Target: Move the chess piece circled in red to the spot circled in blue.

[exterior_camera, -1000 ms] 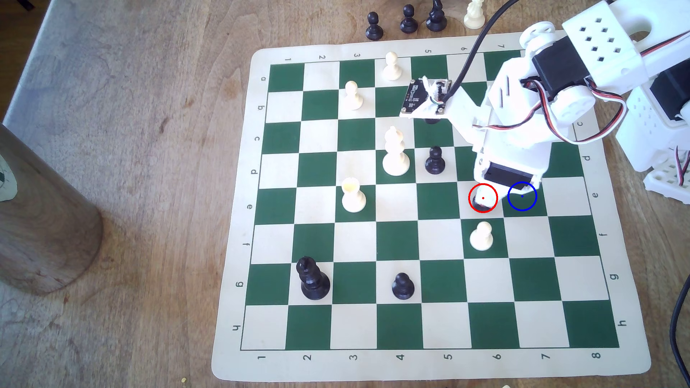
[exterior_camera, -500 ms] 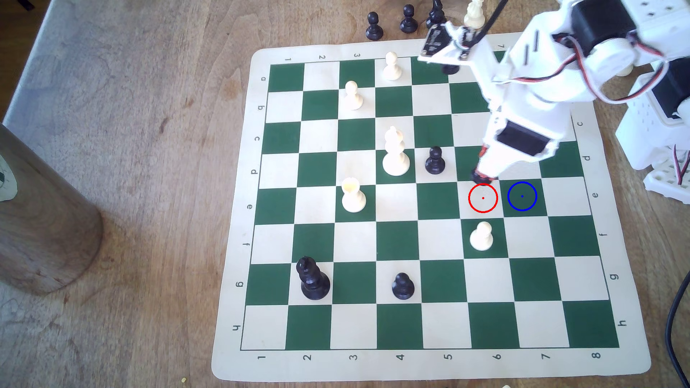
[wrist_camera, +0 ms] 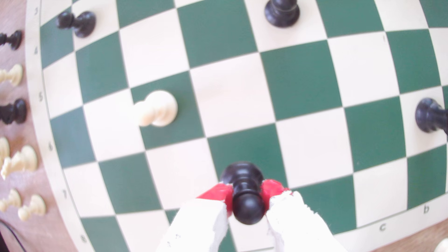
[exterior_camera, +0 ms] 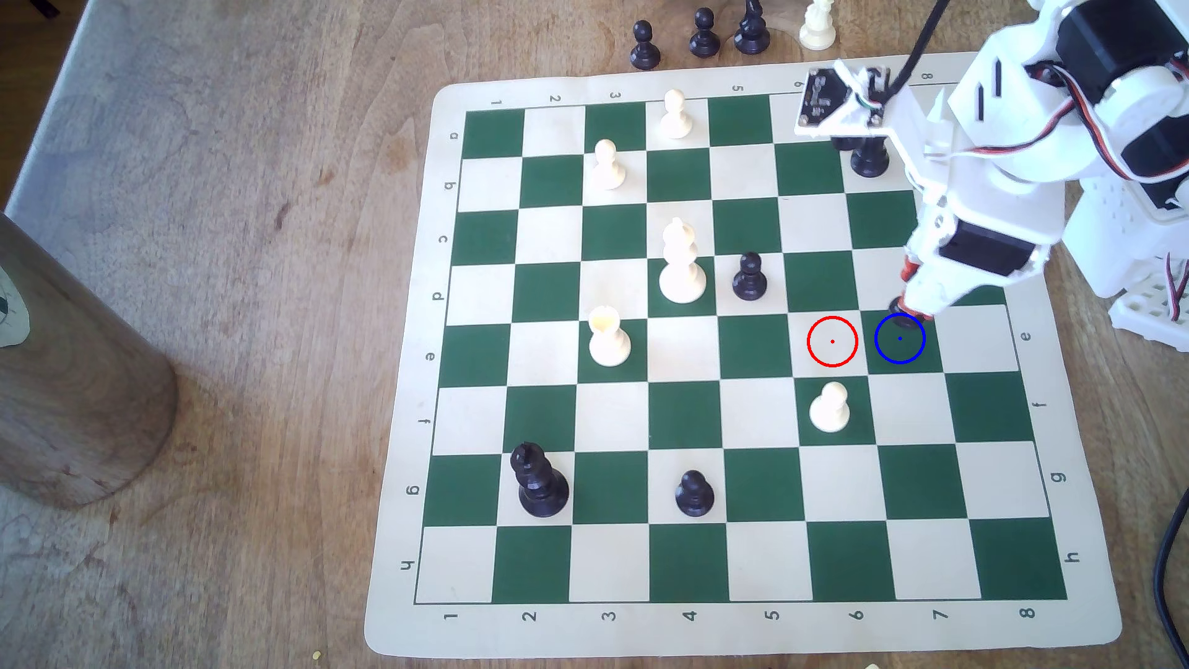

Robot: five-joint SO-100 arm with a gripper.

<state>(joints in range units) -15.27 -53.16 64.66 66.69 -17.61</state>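
Right at the far edge of the blue-ringed square (exterior_camera: 900,347), the gripper (wrist_camera: 247,201) is clamped on the black pawn (wrist_camera: 244,191), hanging upright and needing only a small nudge toward the ring's center.

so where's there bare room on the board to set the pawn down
The blue-ringed green square under the gripper is bare, and so is the red-ringed cream square beside it. The held pawn hangs near it. A white pawn stands one row nearer. The row by the numbered edge is bare.
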